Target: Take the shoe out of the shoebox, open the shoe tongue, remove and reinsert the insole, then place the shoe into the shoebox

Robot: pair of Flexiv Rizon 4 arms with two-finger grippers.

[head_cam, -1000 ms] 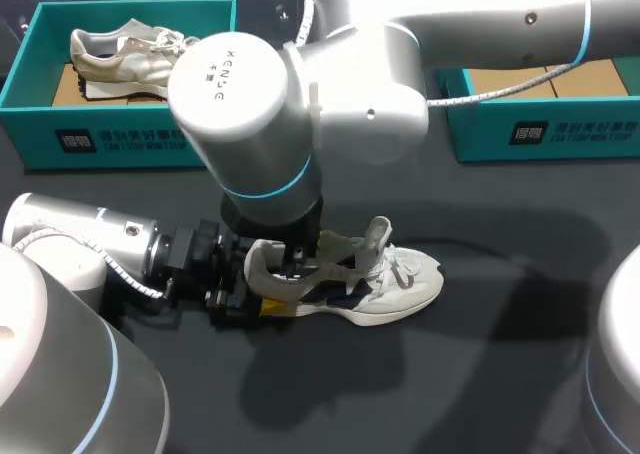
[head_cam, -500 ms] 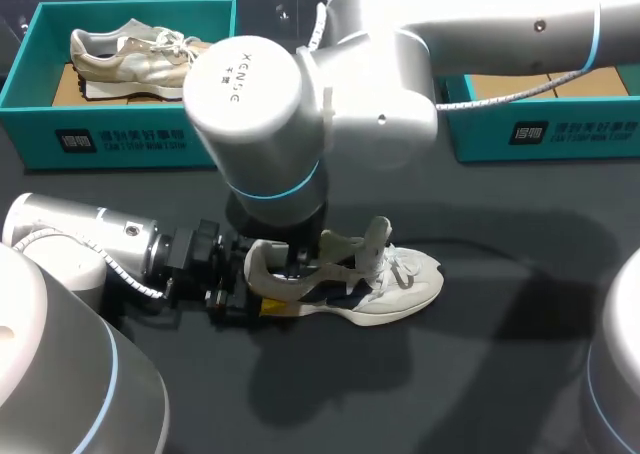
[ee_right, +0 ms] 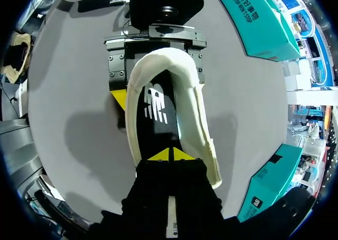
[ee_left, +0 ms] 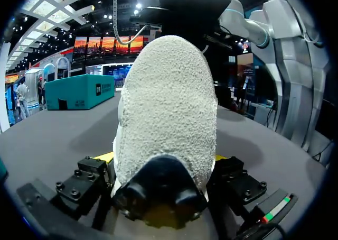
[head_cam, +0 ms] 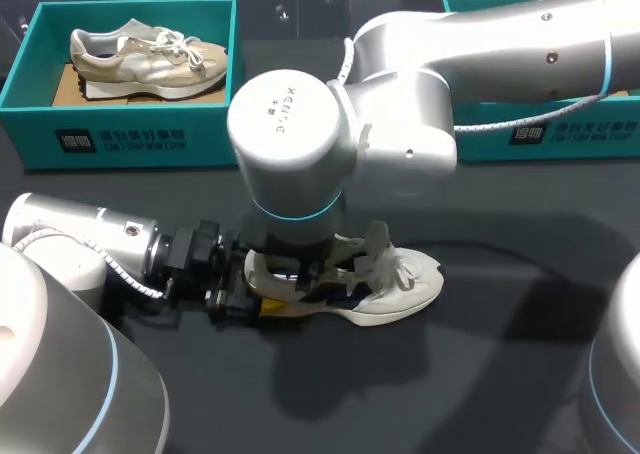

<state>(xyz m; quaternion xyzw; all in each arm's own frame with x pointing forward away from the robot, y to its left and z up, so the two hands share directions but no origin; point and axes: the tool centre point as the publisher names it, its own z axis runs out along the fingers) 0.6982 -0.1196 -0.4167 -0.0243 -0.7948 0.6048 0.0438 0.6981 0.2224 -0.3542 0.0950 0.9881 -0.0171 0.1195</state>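
Shoe heel (ee_left: 166, 108) apparently between jaws

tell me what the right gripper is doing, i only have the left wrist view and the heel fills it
Observer: The right gripper is down inside the shoe, its yellow tips together on the black insole.
Operator: is the insole out yet
Observer: No, it lies flat inside the shoe with its logo showing.
Operator: tongue open?
Observer: The tongue stands up at the front of the opening, just beside the right arm's wrist.
Operator: any other shoe around
Observer: Yes, a beige shoe lies in the teal shoebox at the far left of the table.
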